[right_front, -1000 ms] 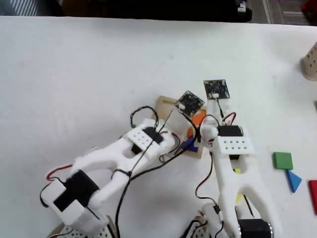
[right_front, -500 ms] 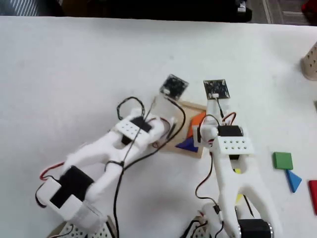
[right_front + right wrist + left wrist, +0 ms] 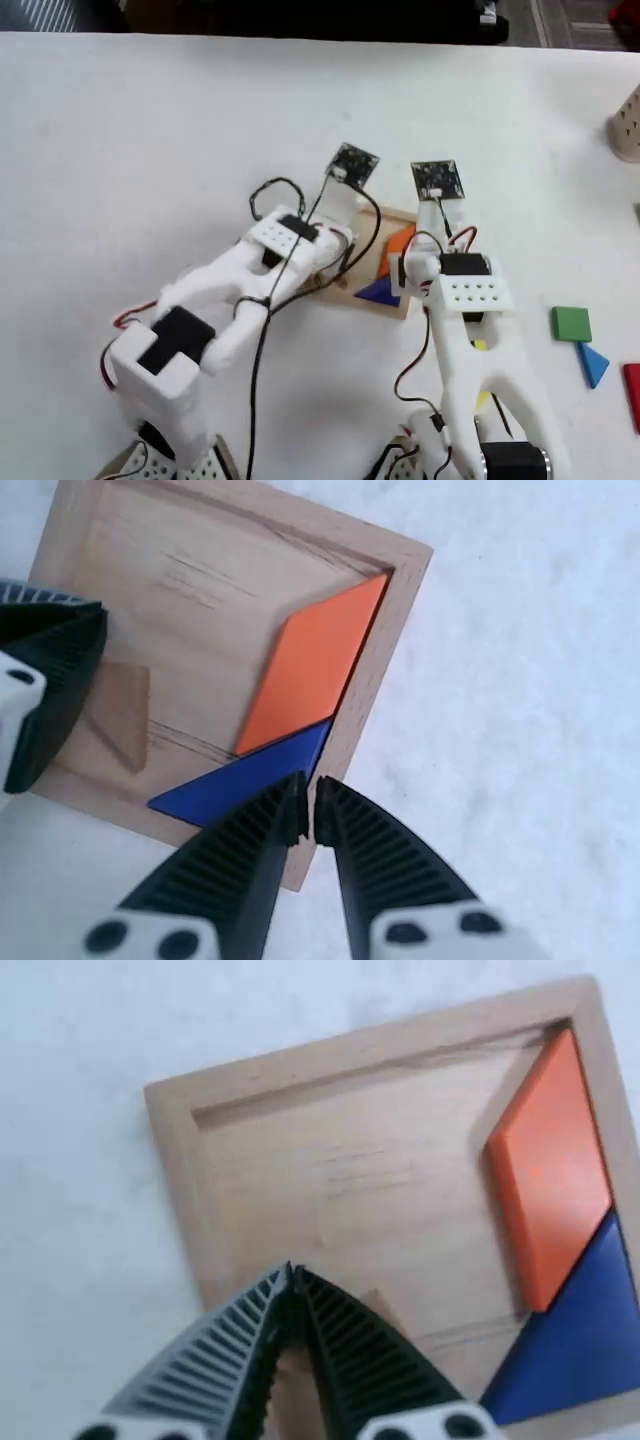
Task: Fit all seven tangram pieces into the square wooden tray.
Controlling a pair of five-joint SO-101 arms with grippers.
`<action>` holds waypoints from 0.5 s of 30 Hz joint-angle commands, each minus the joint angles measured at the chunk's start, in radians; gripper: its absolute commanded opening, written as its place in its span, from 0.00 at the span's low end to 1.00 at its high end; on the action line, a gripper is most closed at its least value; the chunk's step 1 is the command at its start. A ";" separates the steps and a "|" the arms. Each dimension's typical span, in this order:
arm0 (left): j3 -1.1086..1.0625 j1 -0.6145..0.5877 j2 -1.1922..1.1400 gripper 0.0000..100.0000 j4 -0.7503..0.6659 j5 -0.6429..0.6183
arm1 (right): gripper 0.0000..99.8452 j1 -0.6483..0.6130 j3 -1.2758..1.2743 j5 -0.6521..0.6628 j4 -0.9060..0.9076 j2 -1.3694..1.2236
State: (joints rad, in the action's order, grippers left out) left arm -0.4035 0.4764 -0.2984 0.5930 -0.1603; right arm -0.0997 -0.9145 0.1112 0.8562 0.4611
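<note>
Orange pc, blue pc in tray

Orange piece touches blue piece in the wooden tray, jaws over its rim.

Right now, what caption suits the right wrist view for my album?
Shut right gripper above the rim of the wooden tray, with an orange piece and a blue piece touching inside.

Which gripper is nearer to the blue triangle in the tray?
Right. The right gripper sits at the rim of the tray, beside the blue triangle. The left gripper is over bare wood across the tray.
</note>
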 commanded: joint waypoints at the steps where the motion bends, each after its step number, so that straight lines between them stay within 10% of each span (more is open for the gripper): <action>1: 0.021 -0.016 0.065 0.02 0.149 0.020 | 0.02 -0.012 0.009 0.031 -0.018 0.035; 15: -0.230 -0.008 0.338 0.02 -0.098 0.014 | 0.02 -0.012 0.009 0.031 -0.019 0.035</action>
State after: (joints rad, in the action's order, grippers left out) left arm -0.6137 0.4780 -0.0437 0.6621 -0.1588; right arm -0.0997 -0.9145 0.1112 0.8562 0.4611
